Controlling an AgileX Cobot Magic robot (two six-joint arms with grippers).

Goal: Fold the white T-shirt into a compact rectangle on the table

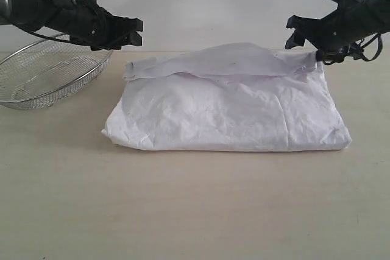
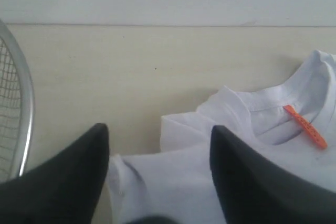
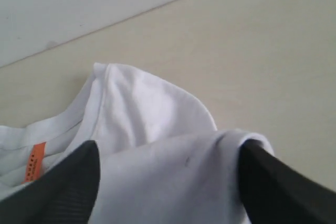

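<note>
White T-shirt (image 1: 225, 114), only one, lies folded on the beige table (image 1: 183, 211), near one wire-mesh basket (image 1: 61, 89). The left gripper (image 2: 160, 137) and the right gripper (image 3: 168, 153) both stand wide open, holding nothing.

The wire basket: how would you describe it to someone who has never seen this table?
Start from the broad pale beige table, with the folded white T-shirt lying in its middle. Left of the T-shirt in the exterior view sits the wire basket. It is the only shiny metal thing there: a round, shallow, see-through mesh bowl.
</note>
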